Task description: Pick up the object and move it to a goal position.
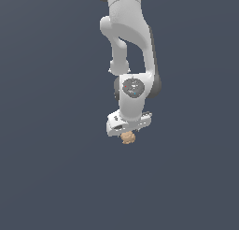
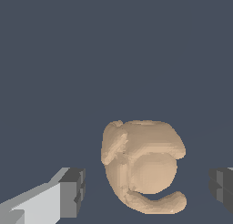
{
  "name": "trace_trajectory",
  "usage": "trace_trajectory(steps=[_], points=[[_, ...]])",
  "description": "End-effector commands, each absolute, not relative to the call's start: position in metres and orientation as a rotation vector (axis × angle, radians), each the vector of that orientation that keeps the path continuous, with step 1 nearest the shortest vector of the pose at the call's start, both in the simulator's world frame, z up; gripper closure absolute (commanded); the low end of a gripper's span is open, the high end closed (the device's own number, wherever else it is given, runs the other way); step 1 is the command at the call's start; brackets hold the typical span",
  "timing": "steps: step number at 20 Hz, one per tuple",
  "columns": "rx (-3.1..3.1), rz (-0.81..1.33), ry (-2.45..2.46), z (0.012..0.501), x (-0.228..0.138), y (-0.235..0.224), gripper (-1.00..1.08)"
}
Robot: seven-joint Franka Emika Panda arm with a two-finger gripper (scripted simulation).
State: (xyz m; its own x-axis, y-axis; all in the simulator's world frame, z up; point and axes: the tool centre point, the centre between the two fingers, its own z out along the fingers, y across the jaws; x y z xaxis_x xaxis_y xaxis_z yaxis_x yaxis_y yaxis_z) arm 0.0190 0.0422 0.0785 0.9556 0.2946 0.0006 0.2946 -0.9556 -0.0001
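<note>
Claw (image 2: 145,191) down, fingers (image 2: 73,191) apart.

The exterior view looked from well back at the arm (image 1: 128,46), which hung down from the frame's upper edge against a plain dark blue-grey ground; whether it looked down from above or from the front could not be told. It stood far enough off that the tan object (image 1: 128,138), just below the gripper (image 1: 128,129), showed only as a small lump. The wrist view looked out past the gripper (image 2: 145,191) along its reach, very near, so the object (image 2: 143,168) filled much of the frame between the dark finger pads (image 2: 73,191). Both views shared the object, the jaws and the dark ground around the object.
</note>
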Motion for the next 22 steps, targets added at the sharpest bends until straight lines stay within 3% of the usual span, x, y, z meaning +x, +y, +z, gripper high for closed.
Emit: trace_trajectory(steps=[1, 10, 11, 22], points=[[-3.106, 0.001, -0.47, 0.066, 0.018, 0.042, -0.92], [-3.105, 0.0, -0.474, 0.04, 0.019, 0.042, -0.92], [-3.105, 0.0, -0.474, 0.04, 0.019, 0.042, 1.08], [-3.106, -0.001, -0.474, 0.041, 0.019, 0.042, 1.08]])
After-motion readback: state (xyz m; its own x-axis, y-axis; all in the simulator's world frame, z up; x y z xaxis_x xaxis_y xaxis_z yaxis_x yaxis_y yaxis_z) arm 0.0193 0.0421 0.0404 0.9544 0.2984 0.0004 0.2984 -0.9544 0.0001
